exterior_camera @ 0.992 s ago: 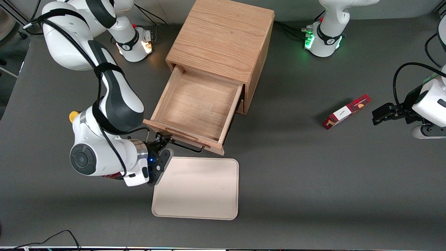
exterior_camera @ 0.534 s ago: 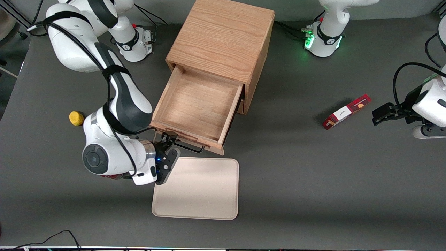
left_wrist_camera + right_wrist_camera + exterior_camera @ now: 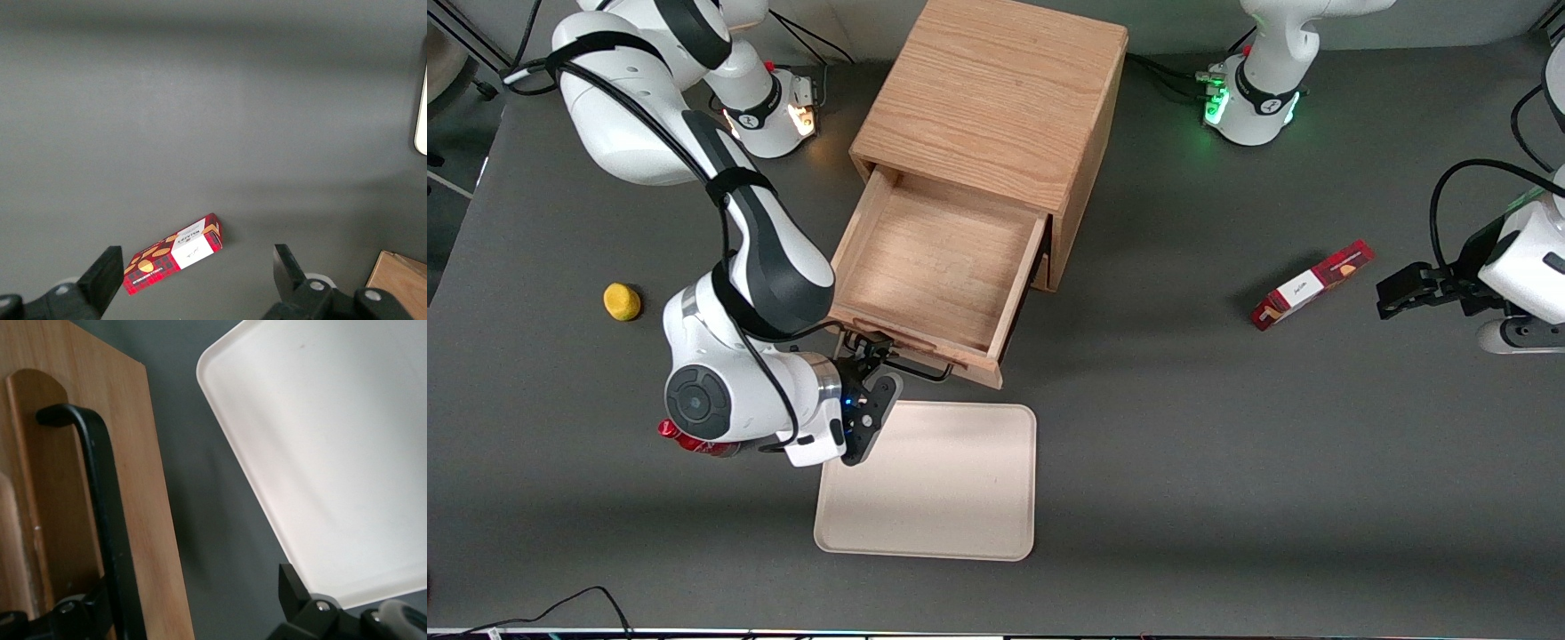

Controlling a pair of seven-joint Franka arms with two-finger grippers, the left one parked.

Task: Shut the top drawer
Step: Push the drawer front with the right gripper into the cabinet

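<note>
top drawer (image 3: 938,267) stands pulled out, the spread, unclenched tool (image 3: 869,354) at its black handle (image 3: 100,500).

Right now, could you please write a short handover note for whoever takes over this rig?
Gripper: open, at the top drawer's black handle, with one finger against the bar and the other apart over the grey table beside the cream tray.
Top drawer: pulled well out of the oak cabinet, nothing in it.
Done: the gripper is in place at the drawer front.
Left: push the drawer fully into the cabinet, then withdraw the arm.
</note>
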